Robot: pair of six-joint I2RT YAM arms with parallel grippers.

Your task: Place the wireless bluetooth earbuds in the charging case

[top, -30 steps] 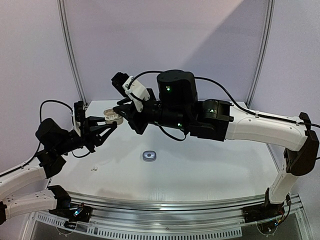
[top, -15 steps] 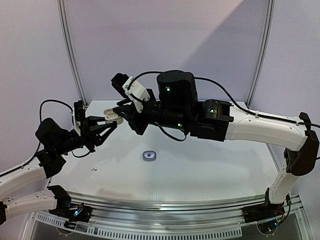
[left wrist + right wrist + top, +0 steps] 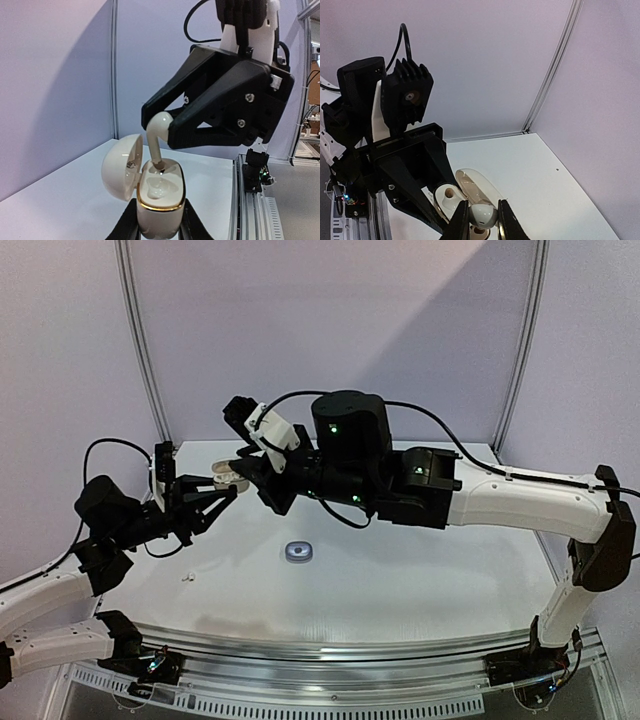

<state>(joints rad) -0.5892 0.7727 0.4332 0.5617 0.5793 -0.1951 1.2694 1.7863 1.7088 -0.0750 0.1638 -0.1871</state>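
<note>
Fingers are clamped: left gripper point(image 3: 227, 489) on case point(image 3: 159, 200), right gripper point(image 3: 481, 223) on earbud point(image 3: 152, 142). The white table point(image 3: 420, 580) is backed by lilac walls point(image 3: 300, 320).

Robotics lab cell indicated: white table point(image 3: 430, 580) enclosed behind by plain lilac panels point(image 3: 330, 310) in aluminium posts point(image 3: 142, 340); slotted rail point(image 3: 300, 708) fixed along table's near edge.

Top external: high, behind arm bases point(image 3: 150, 665), angled down across whole table point(image 3: 420, 590). Wrist cameras: close-up, facing each other from opposite sides; both share open charging case point(image 3: 159, 205), white earbud point(image 3: 160, 124).
</note>
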